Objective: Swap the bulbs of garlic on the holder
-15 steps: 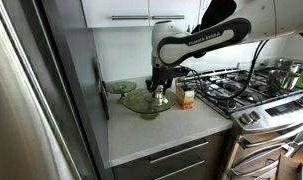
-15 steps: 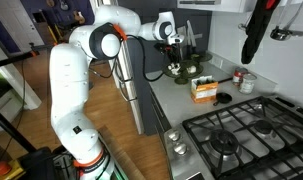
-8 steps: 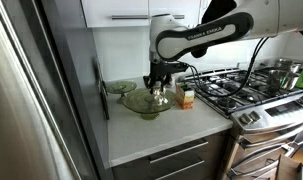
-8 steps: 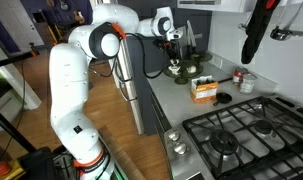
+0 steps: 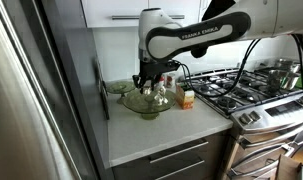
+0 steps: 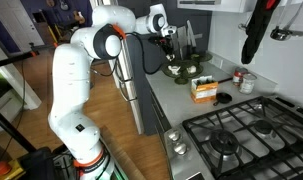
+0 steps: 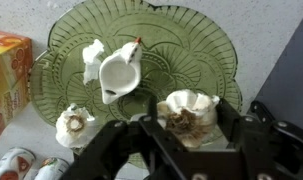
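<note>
Surface: pale kitchen surface (image 5: pixel 156 135).
Below: wide green glass holder (image 7: pixel 206 45).
My fingers (image 7: pixel 243 138): flanking whitish garlic bulb (image 7: pixel 188 108); grip, I cannot tell.

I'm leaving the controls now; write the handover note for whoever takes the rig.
Gripper: above the green glass bowl, fingers either side of a garlic bulb; whether it grips is unclear.
The other garlic bulb lies at the bowl's edge nearest the orange carton; a white jug stands mid-bowl.
Done: nothing confirmable. Left: put each bulb in the other's place.
</note>
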`<action>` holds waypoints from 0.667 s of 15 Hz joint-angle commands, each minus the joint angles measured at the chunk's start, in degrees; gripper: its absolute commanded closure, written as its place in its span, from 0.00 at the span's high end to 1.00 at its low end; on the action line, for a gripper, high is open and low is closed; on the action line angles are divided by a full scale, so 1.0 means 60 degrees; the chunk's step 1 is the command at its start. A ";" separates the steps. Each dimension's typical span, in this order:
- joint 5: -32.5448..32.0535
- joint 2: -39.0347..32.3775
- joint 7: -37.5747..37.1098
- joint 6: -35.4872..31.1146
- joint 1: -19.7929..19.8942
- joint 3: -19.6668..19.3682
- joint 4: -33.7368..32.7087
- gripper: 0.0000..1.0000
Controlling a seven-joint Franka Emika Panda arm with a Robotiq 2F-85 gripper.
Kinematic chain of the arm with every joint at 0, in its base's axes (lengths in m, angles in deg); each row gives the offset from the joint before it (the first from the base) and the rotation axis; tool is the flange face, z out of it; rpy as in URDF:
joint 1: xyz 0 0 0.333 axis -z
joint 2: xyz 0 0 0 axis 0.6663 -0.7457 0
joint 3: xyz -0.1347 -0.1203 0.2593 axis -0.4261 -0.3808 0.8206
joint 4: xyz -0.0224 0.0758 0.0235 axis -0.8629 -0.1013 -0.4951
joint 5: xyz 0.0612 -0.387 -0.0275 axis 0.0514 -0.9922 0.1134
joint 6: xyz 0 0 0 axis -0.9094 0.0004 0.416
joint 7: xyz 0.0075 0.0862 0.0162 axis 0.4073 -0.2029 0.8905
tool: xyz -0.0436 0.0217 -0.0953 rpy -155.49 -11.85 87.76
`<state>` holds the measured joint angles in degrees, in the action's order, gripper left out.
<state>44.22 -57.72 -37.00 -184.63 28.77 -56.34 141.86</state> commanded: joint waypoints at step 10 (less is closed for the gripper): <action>-0.0109 -0.1350 -0.0014 0.0248 -0.0371 -0.0422 -0.1350 0.92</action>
<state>44.32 -65.21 -36.95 -184.57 27.77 -57.16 136.39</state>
